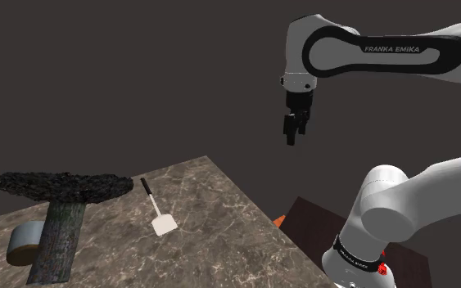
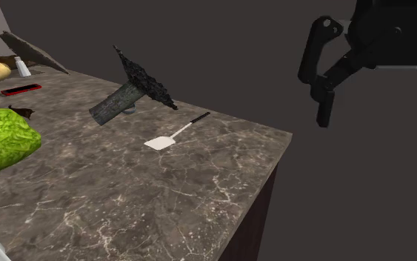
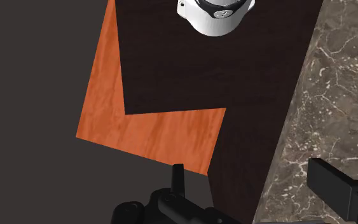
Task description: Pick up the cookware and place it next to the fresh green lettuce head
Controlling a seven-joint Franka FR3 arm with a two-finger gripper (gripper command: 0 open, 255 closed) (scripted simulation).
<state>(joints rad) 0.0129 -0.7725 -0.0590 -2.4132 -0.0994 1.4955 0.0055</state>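
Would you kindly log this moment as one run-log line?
gripper open, raised near counter edge | spatula flat on counter | lettuce apart from spatula

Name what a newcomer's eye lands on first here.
The black gripper hangs high in the air, fingers open, beyond the edge of the marble counter. On it a white spatula lies flat beside a rough dark mushroom-shaped object, and a bright green lettuce head sits at the second exterior view's left edge.
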